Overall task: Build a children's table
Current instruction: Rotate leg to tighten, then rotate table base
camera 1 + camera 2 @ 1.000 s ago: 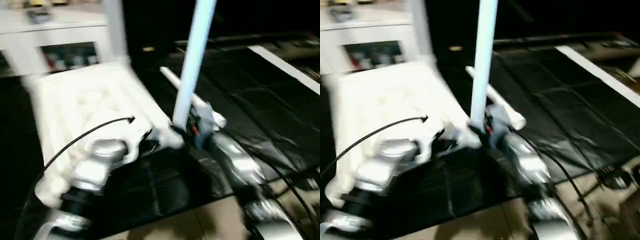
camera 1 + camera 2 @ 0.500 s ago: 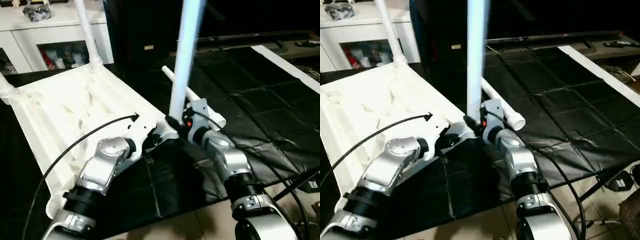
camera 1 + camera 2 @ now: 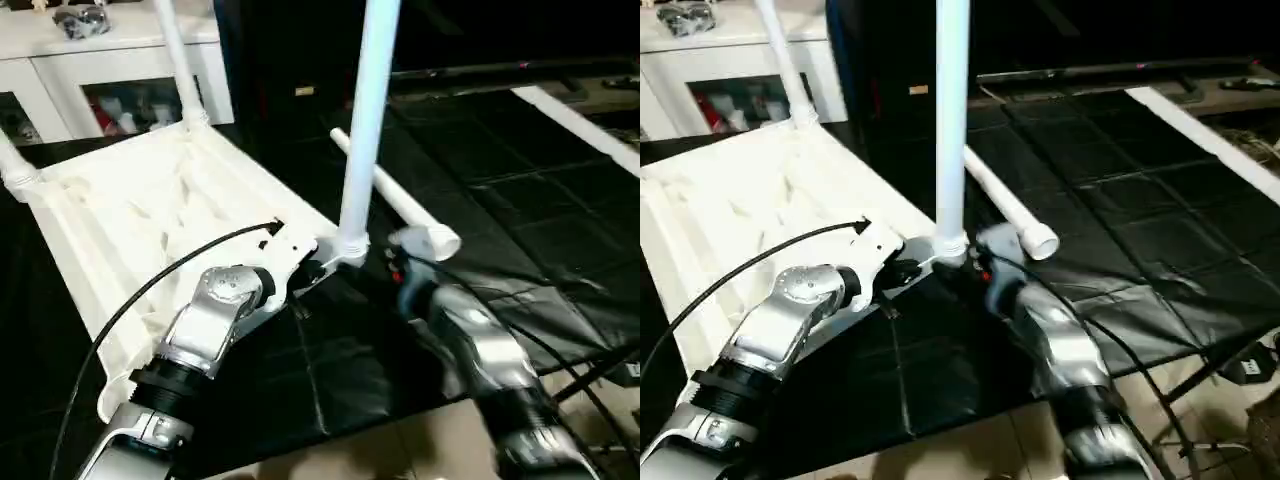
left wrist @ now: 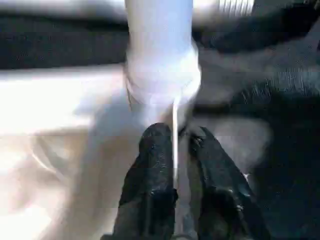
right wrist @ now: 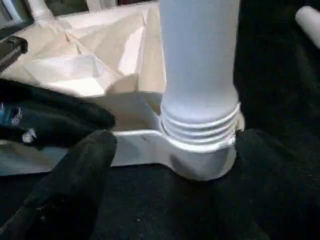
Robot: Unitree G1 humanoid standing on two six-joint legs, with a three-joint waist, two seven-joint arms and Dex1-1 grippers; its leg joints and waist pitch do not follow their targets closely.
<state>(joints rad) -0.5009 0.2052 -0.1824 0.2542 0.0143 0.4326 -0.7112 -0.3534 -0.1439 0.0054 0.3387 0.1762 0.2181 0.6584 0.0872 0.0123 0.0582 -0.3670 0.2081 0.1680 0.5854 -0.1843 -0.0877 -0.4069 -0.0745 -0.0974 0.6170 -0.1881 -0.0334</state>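
The children's table top (image 3: pixel 130 210) lies upside down on a black mat, ribbed underside up. Two white legs (image 3: pixel 178 60) stand in its far corners. A third leg (image 3: pixel 365 130) stands upright in the near right corner socket (image 3: pixel 350 245), with several thread turns (image 5: pixel 200 130) showing above the socket. A loose leg (image 3: pixel 400 205) lies on the mat behind it. My left gripper (image 4: pixel 175 145) is shut on the thin rim of the top beside that socket. My right gripper (image 5: pixel 175 150) is open, its fingers (image 5: pixel 75 175) wide on either side of the leg's base, not touching it.
A white cabinet (image 3: pixel 110 70) with glass-fronted shelves stands behind the table top. A white strip (image 3: pixel 580 120) crosses the mat at the far right. A black cable (image 3: pixel 150 290) arcs over my left forearm. Beige floor (image 3: pixel 400 450) shows at the mat's near edge.
My right gripper has let go of the upright leg, opened wide and drawn back a little. The leg stays standing in its socket. My left gripper keeps its place on the rim.
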